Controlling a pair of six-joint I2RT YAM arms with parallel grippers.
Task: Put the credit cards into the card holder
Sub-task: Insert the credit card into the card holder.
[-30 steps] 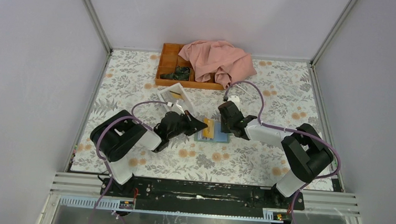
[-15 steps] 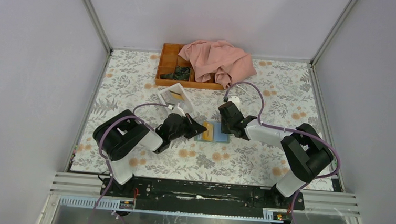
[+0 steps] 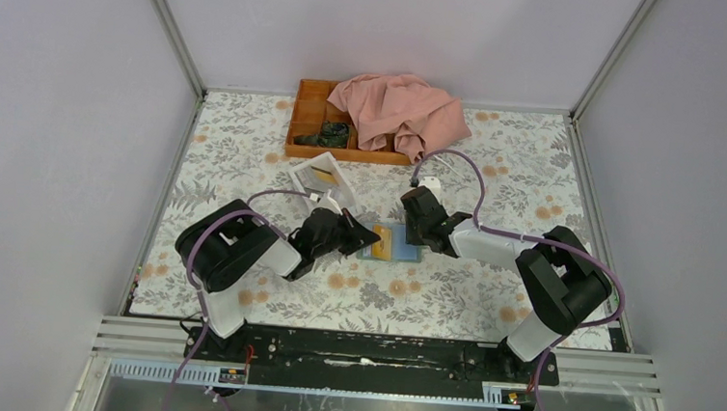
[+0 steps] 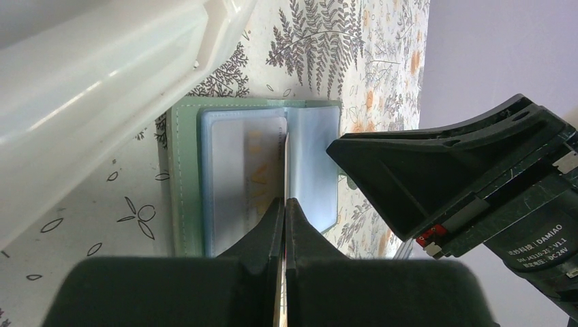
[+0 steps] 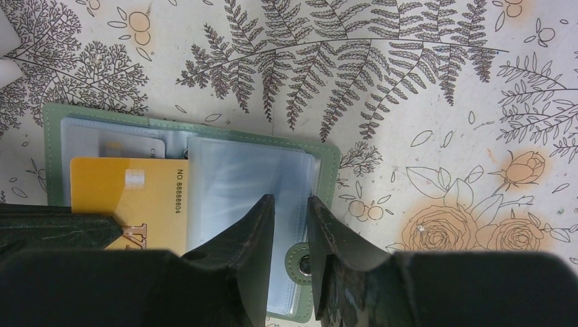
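Two arms meet over the card holder (image 3: 395,245), which lies open mid-table, with the left gripper (image 3: 369,236) at its left edge and the right gripper (image 3: 414,230) at its right. Left wrist: jaws clamped on an orange card (image 4: 285,170), seen edge-on above the sleeves, beside the white box (image 4: 102,82). Right wrist: jaws a narrow gap apart, gripping nothing, poised at the clear sleeve (image 5: 238,177); the orange card overlies the holder's left half, apparently unpocketed. Risk: a tilted card could skid over the sleeve mouth, or its push could shift the holder
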